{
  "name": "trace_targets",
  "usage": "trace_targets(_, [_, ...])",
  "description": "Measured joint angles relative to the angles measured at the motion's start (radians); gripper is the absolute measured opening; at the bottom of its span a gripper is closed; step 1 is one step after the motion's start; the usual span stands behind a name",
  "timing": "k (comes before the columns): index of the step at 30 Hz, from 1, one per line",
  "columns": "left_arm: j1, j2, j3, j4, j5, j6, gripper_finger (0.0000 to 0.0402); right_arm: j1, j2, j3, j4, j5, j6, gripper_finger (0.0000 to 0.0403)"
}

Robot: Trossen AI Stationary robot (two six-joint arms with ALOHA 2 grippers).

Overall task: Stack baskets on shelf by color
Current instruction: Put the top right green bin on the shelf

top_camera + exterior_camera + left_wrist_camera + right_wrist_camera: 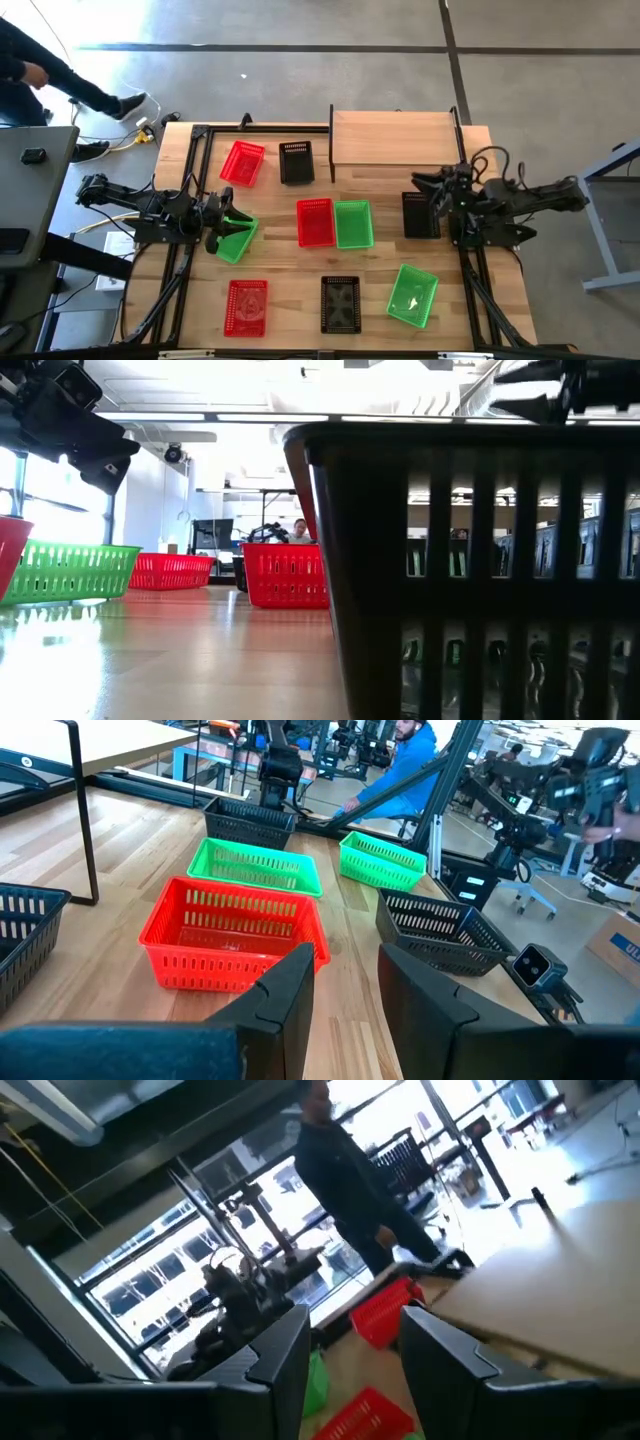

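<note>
Several slotted baskets stand on their bottoms on the wood table. A red basket (241, 163) and a black one (296, 162) are at the far left. Another red basket (315, 222) and a green basket (353, 224) stand side by side in the middle. A red (246, 306), a black (340, 303) and a green basket (413, 295) line the near edge. The shelf (392, 138) stands at the far right. My left gripper (345, 965) hangs open above a green basket (238, 240). My right gripper (355, 1330) is open, raised over a black basket (420, 215).
Black frame rails (190, 180) run along the table's left and right sides. A person (40, 70) stands beyond the table's far left corner, and people show in the room behind. Bare wood lies between the basket rows.
</note>
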Motion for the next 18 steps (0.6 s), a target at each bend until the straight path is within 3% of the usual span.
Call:
trace_targets(7, [0.000,0.000,0.000,0.001,-0.003,0.000,0.0104,0.000,0.156,0.187,-0.136,-0.018,-0.066,0.0138])
trace_targets(18, [0.000,0.000,0.000,0.001,-0.074,-0.141,0.0104,0.000,0.495,0.415,-0.270,-0.207,-0.171,0.0138])
